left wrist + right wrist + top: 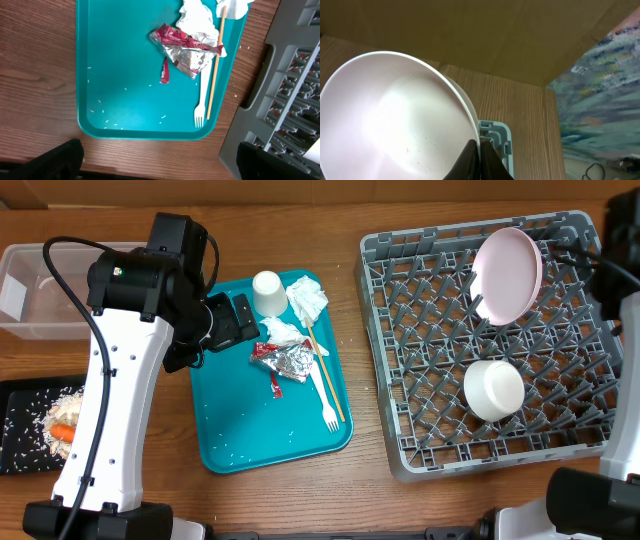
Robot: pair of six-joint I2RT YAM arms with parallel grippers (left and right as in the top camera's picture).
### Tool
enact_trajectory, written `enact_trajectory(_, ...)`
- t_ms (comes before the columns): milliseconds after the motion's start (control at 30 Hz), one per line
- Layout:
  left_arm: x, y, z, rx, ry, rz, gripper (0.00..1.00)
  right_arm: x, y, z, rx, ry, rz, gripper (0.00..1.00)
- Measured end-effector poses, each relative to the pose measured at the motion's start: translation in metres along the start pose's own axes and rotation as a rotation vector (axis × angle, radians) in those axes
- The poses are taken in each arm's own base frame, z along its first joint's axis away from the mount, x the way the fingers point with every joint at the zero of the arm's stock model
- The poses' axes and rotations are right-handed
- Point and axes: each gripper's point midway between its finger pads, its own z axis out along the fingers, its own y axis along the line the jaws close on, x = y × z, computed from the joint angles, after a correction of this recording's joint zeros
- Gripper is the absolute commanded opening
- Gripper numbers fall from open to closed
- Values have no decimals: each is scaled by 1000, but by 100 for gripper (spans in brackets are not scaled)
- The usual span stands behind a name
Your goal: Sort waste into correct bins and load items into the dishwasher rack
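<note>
- Left gripper (160, 150) – jaws spread wide, holding nothing, above the teal tray (240, 430).
- Right gripper (481, 156) – fingers pinching the rim of the plate (508, 272), which is held in the air, clear of the dishwasher rack (400, 330).
- 1 bowl (494, 389) sits among the rack pegs.
- Foil wrapper (285, 360), napkins (307, 298), cup (267, 292), fork (324, 395) and chopstick (325, 365) lie on the teal tray.
- Carrot (63, 433) lies on the black tray (15, 440).

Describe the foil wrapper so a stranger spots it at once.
Find the teal tray left of the grey rack. The wrapper lies near its middle, left of the fork. It alone is red and silver; the napkins beside it are white.
</note>
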Motion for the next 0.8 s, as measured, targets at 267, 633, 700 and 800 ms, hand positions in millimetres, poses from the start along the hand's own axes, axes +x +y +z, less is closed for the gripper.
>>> enact_trajectory(267,0,0,0,0,-1,0,100,10,-5,45,117,49,11,4)
enact_trajectory(633,0,0,0,-2,-2,0,100,73,-5,100,282,93,-177,4)
enact_trajectory(700,0,0,0,-2,-2,0,100,71,-7,100,293,77,-184,4)
enact_trajectory(800,0,0,0,-2,-2,0,100,66,-10,99,311,50,-194,4)
